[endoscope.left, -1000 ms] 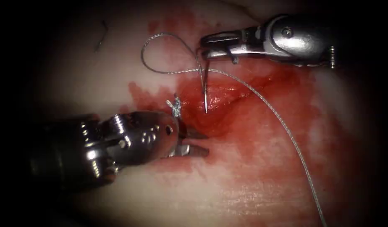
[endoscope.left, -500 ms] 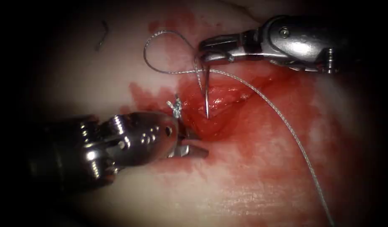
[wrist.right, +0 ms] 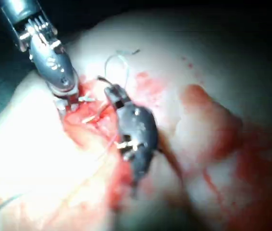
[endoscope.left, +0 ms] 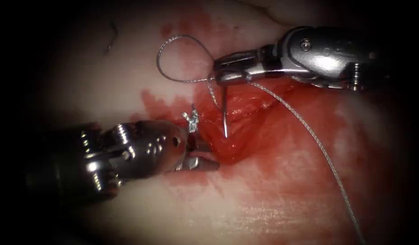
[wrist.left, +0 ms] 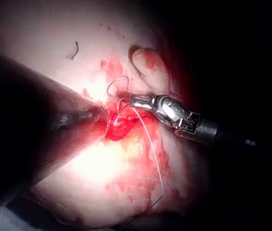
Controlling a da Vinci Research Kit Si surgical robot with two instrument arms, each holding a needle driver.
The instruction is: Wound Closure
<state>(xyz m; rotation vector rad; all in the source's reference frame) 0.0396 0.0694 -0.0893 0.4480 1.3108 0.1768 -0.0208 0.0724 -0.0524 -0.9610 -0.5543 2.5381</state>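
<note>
The right tool (endoscope.left: 221, 72) grips the curved needle (endoscope.left: 225, 113) near its thread end, jaws clamped on it. The needle hangs from the jaws with its point directed down into the open cut (endoscope.left: 236, 131); whether the point has entered the tissue (endoscope.left: 105, 77) cannot be determined. The thread (endoscope.left: 304, 131) leaves the needle at the right tool, forms a loop on the tissue to the left of the jaws, passes back under the tool and runs across the red fluid (endoscope.left: 282, 163) toward the lower right edge of the tissue.

The left tool (endoscope.left: 205, 156) lies at the left edge of the cut, jaws parted and holding nothing, tips at the wound margin. A tied knot with short thread ends (endoscope.left: 191, 120) sits just above the left tool. A cut end of thread (endoscope.left: 111, 38) lies well apart near the upper left edge of the tissue.
</note>
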